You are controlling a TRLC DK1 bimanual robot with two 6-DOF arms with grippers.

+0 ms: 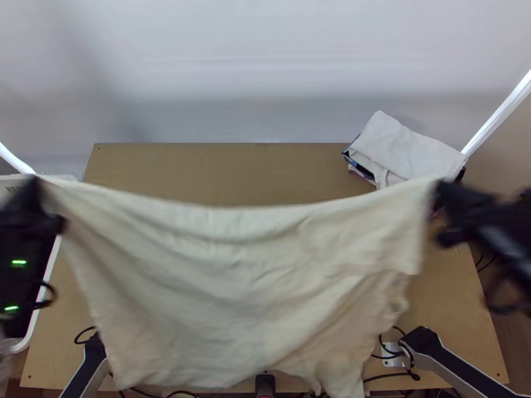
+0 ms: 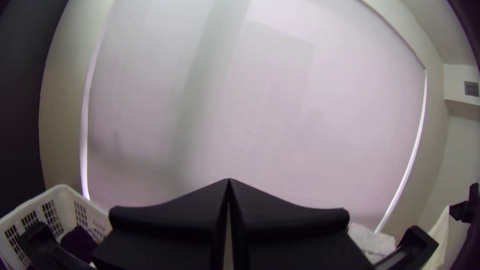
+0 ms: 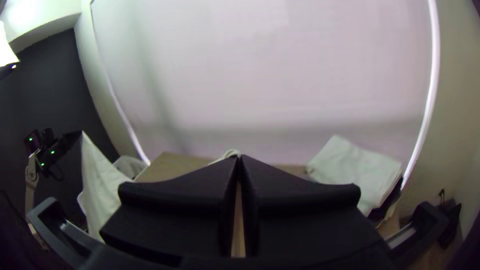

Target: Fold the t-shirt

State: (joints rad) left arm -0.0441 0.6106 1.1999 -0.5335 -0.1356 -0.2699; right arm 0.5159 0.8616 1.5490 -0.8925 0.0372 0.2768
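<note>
Behind the t-shirt (image 1: 232, 285), a tall pale backdrop (image 1: 232, 60), with a bright strip (image 1: 498, 113) running down at either side. Beneath the t-shirt, and partly hidden by it, a light wooden table (image 1: 212, 169). Held up and spread wide between both grippers, cream-coloured, creased and slightly blurred, with a sagging upper edge and the rest hanging toward the table's near side. To the left of the t-shirt, a white basket (image 2: 62, 189) with slotted walls. Past the upper edge of the t-shirt, near its right end, a folded pile of pale cloth (image 1: 398, 146). At the left end of that upper edge, the left gripper (image 1: 36, 184), fingers together and pinching the cloth at their tips; at the right end, the right gripper (image 1: 438, 189), likewise closed, with cloth caught at its fingertips.
</note>
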